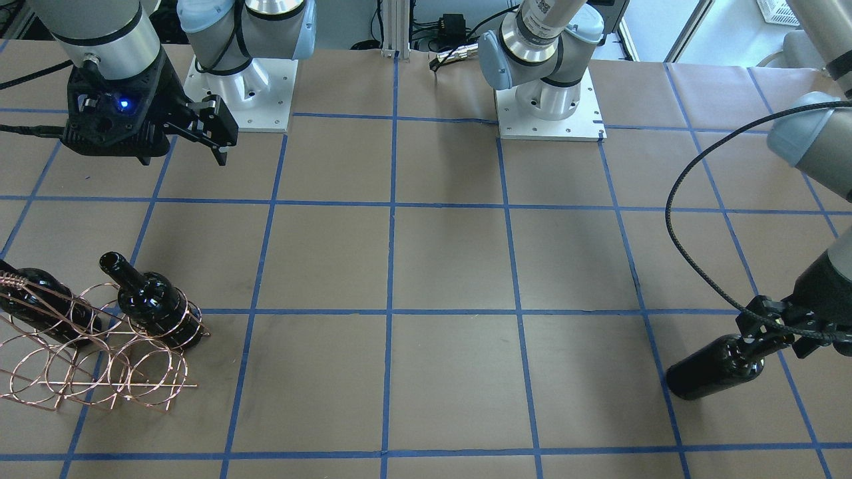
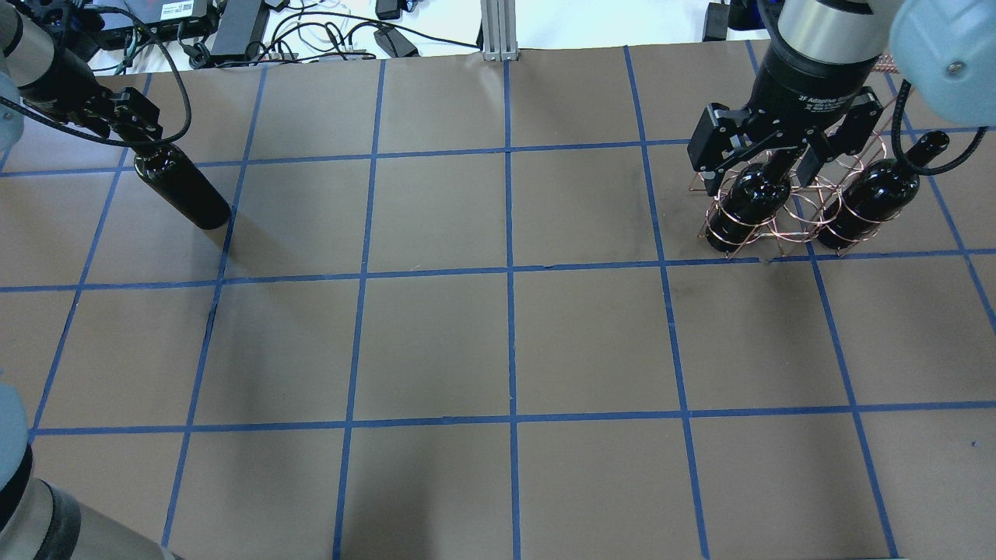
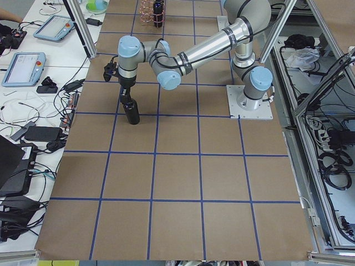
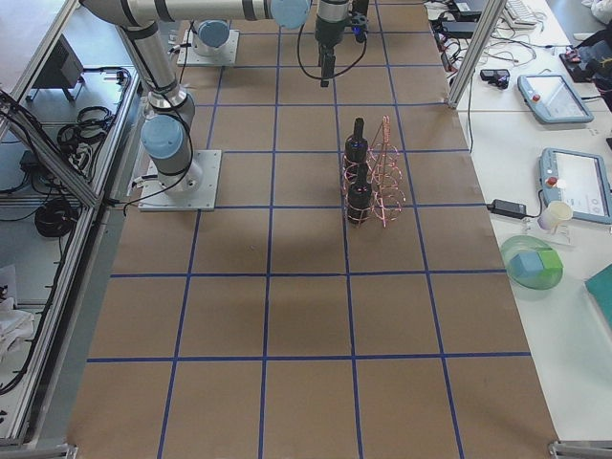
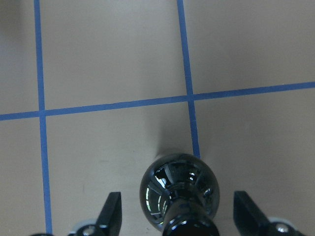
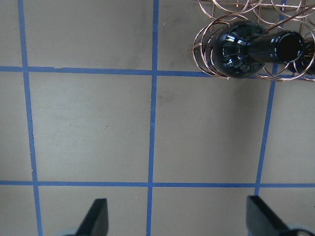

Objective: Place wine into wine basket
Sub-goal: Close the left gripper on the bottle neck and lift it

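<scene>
One wine bottle [image 2: 183, 190] stands upright on the table at the far left, also seen in the front view [image 1: 715, 369]. My left gripper [image 5: 177, 211] is open around its neck, with a gap between each finger and the glass; the front view shows that gripper [image 1: 765, 332] at the bottle's top. The copper wine basket [image 2: 794, 222] sits at the far right and holds two more bottles [image 2: 751, 202] [image 2: 871, 198]. My right gripper [image 2: 778, 155] hangs open and empty well above the basket [image 6: 216, 12].
The brown table [image 2: 506, 342] carries a blue tape grid. Cables and power supplies [image 2: 233, 23] lie beyond its far edge. Both arm bases [image 1: 239, 93] [image 1: 549, 106] stand on the robot's side.
</scene>
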You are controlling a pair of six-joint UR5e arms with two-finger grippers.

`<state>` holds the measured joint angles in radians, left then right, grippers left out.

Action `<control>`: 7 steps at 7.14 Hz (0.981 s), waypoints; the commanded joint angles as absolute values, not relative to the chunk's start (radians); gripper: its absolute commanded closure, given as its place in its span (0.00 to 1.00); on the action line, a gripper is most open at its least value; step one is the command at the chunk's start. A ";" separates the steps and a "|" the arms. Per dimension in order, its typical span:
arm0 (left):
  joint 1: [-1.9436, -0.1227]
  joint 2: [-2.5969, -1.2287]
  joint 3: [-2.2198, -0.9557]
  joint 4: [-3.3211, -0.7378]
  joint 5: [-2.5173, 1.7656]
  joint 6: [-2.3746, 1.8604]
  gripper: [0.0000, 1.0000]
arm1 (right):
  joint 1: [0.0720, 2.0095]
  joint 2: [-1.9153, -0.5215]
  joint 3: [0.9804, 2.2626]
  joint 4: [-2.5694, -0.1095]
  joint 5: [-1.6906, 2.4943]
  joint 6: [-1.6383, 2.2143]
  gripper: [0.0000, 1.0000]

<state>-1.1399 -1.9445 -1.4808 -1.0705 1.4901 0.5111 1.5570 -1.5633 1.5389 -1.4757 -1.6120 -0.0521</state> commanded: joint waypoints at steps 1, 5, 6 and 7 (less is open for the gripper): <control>-1.140 -1.947 -1.482 -1.075 1.493 0.496 0.37 | 1.557 -1.565 1.539 -1.476 -1.612 -0.054 0.00; -1.141 -1.945 -1.485 -1.078 1.491 0.491 0.40 | 1.557 -1.565 1.540 -1.476 -1.612 -0.054 0.00; -1.141 -1.945 -1.486 -1.092 1.491 0.489 0.48 | 1.557 -1.565 1.540 -1.476 -1.612 -0.052 0.00; -1.140 -1.944 -1.486 -1.094 1.490 0.488 0.53 | 1.557 -1.565 1.540 -1.477 -1.612 -0.052 0.00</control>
<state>-1.1408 -1.9446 -1.4857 -1.0879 1.4908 0.4897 1.5570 -1.5646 1.5401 -1.4760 -1.6122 -0.0525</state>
